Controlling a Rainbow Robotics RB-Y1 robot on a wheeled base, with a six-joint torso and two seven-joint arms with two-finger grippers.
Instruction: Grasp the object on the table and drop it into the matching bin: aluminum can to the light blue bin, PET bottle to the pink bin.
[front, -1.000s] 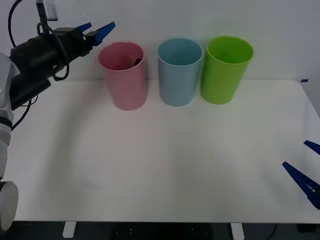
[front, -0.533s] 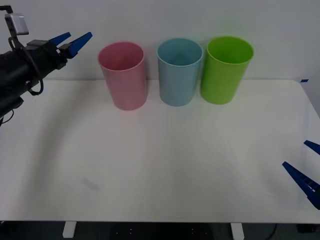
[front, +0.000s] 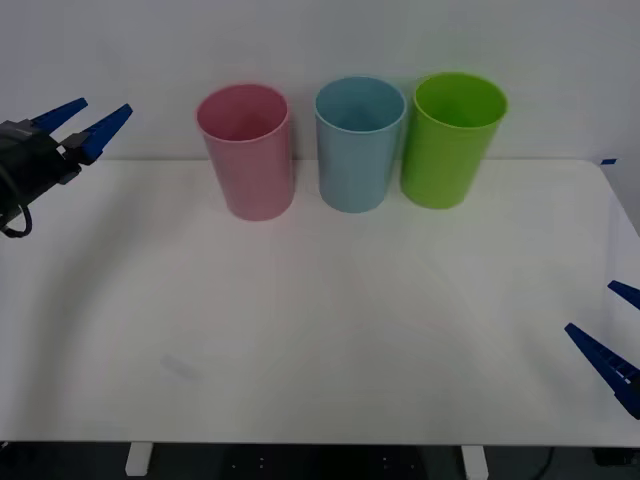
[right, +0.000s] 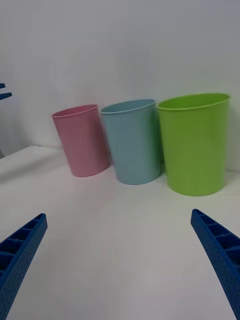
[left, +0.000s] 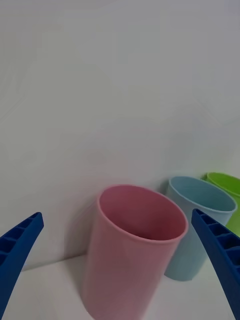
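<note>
Looks about done: left gripper (front: 87, 118) wide open, holding nothing, up off the table (front: 320, 340) left of the pink bin (front: 247, 150), right gripper (front: 612, 335) open, parked at the near right edge; bottle nowhere on the tabletop, presumably in the pink bin, can't confirm.

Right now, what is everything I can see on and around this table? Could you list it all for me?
pink bin: one, pink, back of the table, the leftmost of the row.
light blue bin: one, light blue, middle of the row.
green bin: one, green, the rightmost of the row.
table: one, white, under the three bins.
left pincer: one, blue fingers, open, raised at the left edge, apart from the pink bin.
right pincer: one, blue fingers, open, low at the table's right front edge.
</note>
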